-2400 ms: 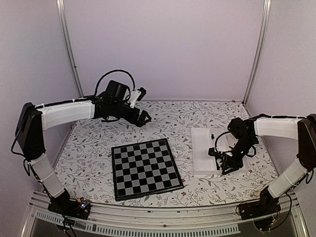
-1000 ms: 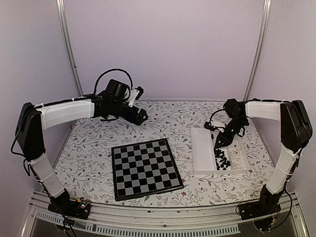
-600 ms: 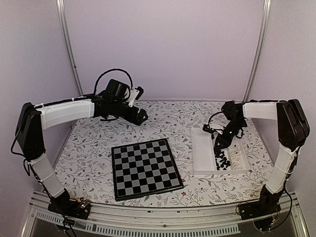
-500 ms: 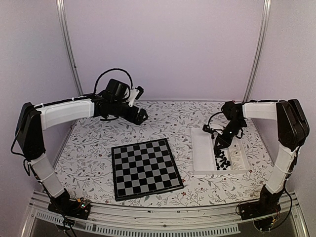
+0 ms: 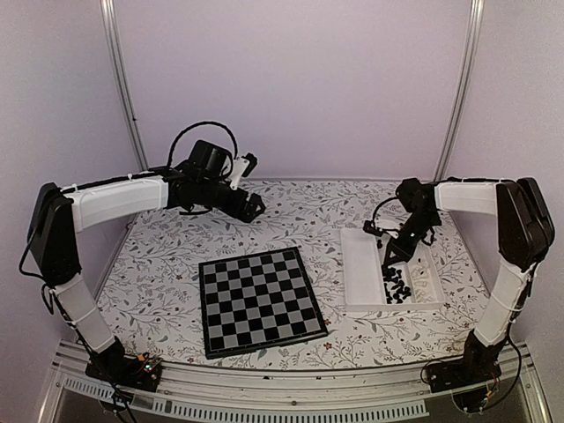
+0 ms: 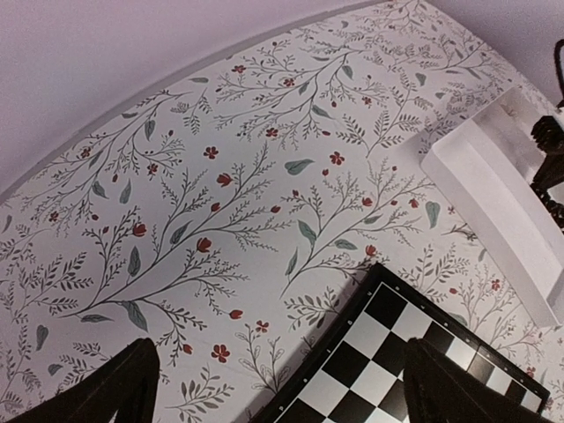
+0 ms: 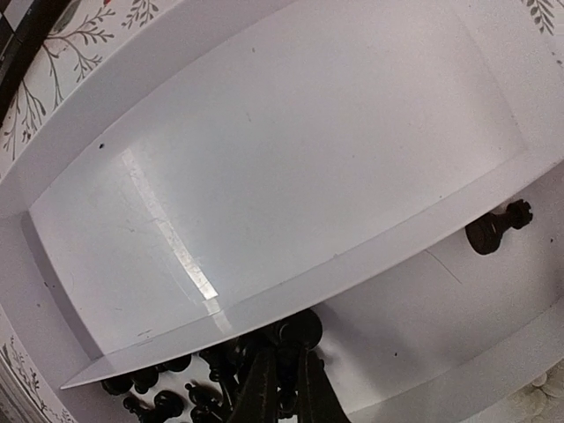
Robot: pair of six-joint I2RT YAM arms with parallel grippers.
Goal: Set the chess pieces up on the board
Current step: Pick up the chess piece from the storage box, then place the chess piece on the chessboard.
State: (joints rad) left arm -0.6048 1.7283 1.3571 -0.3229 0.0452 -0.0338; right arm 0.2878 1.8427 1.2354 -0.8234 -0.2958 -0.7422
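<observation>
While dipped into the white tray [image 5: 361, 264] at right of overhead view, shows right gripper [image 5: 388, 262] closed all the way, tips buried in the heap of black chess pieces [image 5: 397, 286] at tray's near end. Cannot tell whether pinching a piece: fingers [image 7: 262, 392] pressed together at bottom of wrist view, dark piece right at the tips, contact itself hidden. Comes in steep from above, probably to single out one piece from a crowded heap without knocking neighbours. Shows one lone piece [image 7: 498, 227] lying apart at right of wrist view, same compartment as heap; wide compartment bare. Leaves board [image 5: 260, 300] at centre with no pieces on it, well apart from tray, so reads as first pick, setup barely begun. Has left gripper [image 5: 254, 207] parked high at upper left, jaws wide, holding nothing, probably to clear the right arm's path.
</observation>
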